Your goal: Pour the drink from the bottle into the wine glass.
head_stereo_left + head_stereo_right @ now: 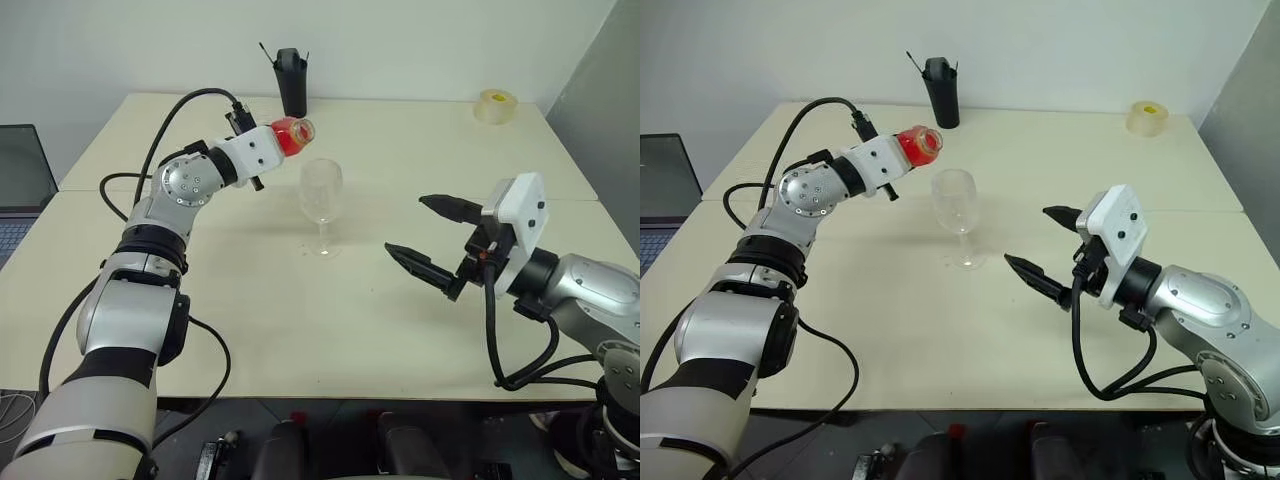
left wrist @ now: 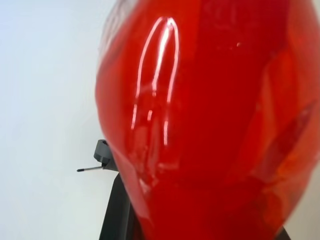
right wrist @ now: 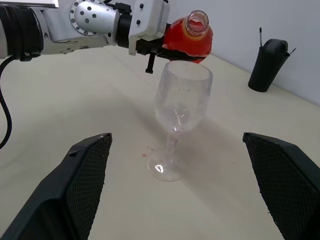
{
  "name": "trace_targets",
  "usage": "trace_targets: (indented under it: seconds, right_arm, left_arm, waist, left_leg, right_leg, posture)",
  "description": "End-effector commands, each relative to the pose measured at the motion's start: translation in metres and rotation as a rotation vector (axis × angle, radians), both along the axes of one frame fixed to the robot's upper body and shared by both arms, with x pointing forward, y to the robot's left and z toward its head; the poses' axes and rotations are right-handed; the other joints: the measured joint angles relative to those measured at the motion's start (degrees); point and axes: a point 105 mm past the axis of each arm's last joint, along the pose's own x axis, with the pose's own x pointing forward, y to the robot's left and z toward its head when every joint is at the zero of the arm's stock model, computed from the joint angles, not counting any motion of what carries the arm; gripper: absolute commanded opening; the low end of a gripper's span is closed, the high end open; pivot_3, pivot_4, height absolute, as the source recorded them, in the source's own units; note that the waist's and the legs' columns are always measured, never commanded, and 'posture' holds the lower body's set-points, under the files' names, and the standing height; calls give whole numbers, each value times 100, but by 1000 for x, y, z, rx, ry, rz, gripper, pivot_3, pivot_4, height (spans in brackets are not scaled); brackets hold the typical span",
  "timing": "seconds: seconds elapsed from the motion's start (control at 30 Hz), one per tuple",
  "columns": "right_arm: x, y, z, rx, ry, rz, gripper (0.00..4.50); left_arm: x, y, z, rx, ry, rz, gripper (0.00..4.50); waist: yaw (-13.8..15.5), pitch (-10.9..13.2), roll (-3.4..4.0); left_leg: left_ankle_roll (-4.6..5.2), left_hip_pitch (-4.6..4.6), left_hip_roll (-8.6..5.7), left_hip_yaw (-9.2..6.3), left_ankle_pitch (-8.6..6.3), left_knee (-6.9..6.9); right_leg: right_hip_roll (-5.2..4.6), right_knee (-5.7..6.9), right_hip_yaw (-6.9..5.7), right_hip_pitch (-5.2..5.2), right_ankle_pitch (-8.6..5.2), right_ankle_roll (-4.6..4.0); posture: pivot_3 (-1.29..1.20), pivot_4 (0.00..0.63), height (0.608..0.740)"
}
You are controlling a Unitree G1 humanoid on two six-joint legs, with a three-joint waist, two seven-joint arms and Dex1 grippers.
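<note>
Bottle (image 3: 189,41), uncapped and full of red drink (image 1: 287,138), tilting over empty wine glass (image 3: 180,102), pinched by left gripper (image 1: 283,140); right gripper (image 1: 430,236) spread, idling; pouring not yet starting.

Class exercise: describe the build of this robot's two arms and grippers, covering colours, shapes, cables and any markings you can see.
Both arms are rounded silver-grey metal segments joined by black bands, with loose black cables looping alongside. The left arm's wrist joint is a silver disc dotted with small holes. The left gripper and right gripper each have a white boxy housing; the right's two black fingers are pointed, with cross-hatched textured pads.
</note>
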Motion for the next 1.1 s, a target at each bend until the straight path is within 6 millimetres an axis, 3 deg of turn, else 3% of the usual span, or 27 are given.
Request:
trace_targets:
  seconds: [0.03,1.1]
  right_arm:
    - [-8,4,9,-6,-59,25,4500]
    - [-6,6,10,-10,-64,40,4500]
  left_arm:
    - [-4,2,29,26,-124,-4,763]
    - [-5,0,34,184,-261,20,756]
  waist:
    - [-1,0,0]
    - [3,0,0]
  left_leg:
    - [0,0,0,0,0,0]
    - [-1,0,0,4,0,3]
  right_leg:
    - [0,0,0,0,0,0]
    - [-2,3,-1,0,0,0]
  posture:
    - [0,150,740]
    - [0,150,740]
